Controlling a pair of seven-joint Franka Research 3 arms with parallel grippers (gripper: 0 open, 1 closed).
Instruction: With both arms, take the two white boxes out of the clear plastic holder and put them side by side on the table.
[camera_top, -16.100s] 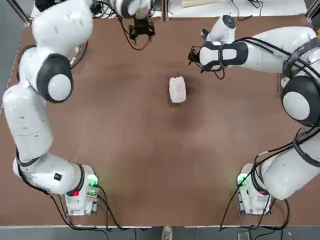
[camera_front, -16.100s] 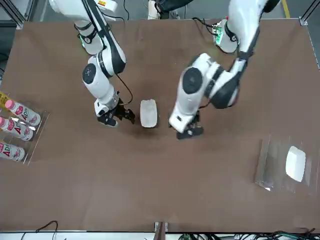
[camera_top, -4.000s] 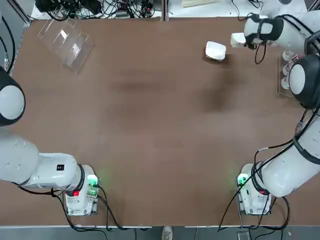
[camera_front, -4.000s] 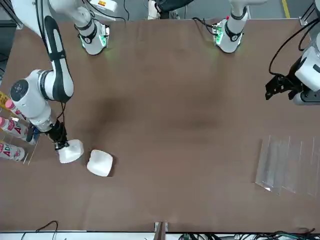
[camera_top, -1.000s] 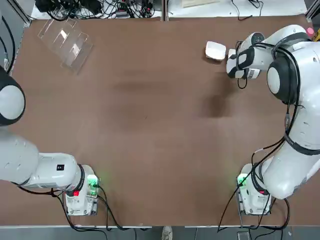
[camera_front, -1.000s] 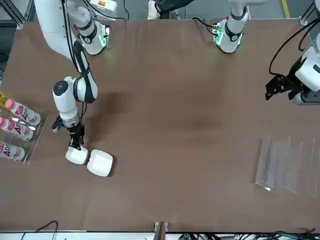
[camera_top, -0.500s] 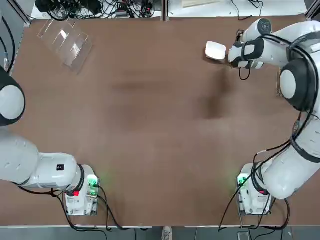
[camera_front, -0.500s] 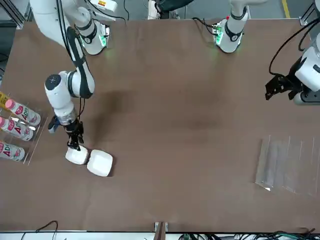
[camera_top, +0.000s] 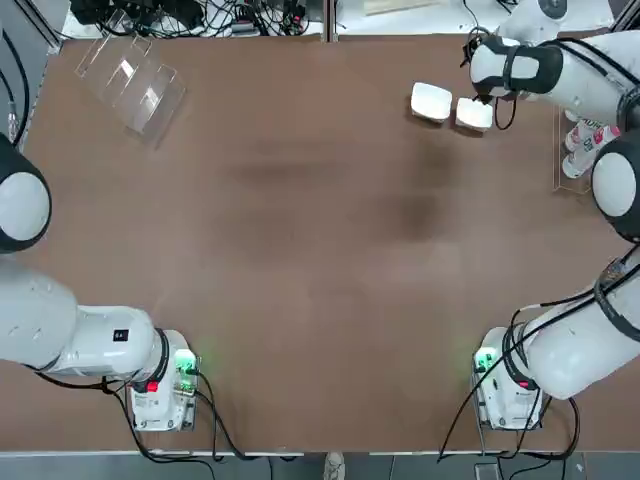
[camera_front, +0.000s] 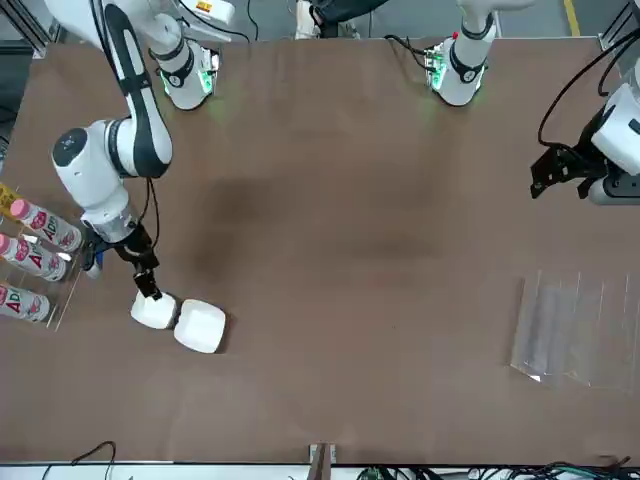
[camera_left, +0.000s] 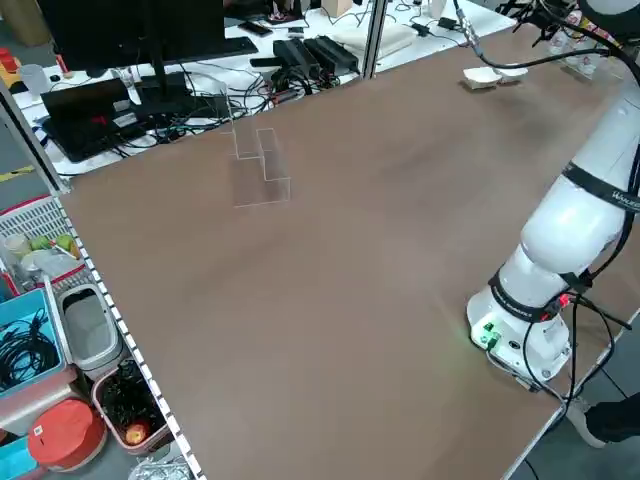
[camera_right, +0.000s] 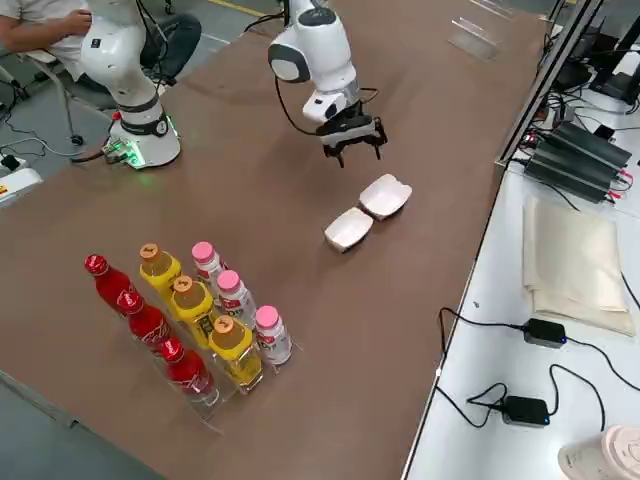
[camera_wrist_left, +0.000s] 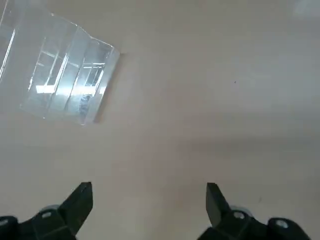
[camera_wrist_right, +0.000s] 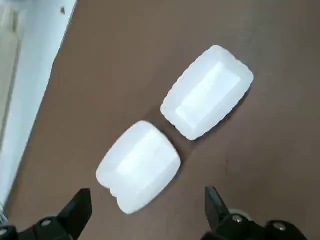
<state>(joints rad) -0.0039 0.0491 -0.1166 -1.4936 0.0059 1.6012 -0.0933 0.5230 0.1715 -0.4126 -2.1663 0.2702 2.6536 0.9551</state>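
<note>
Front view: bottles (camera_front: 30, 255) lettered "AD"

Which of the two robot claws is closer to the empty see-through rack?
Left. The left gripper, jaws open, hangs near the clear holder; the right gripper is across the table above the white boxes.

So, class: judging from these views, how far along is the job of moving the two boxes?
Done: both white boxes lie side by side on the table, and the clear holder is empty. In hand: nothing; the right gripper hangs open above the boxes. Left: only parking that arm; the left gripper is open too.
</note>
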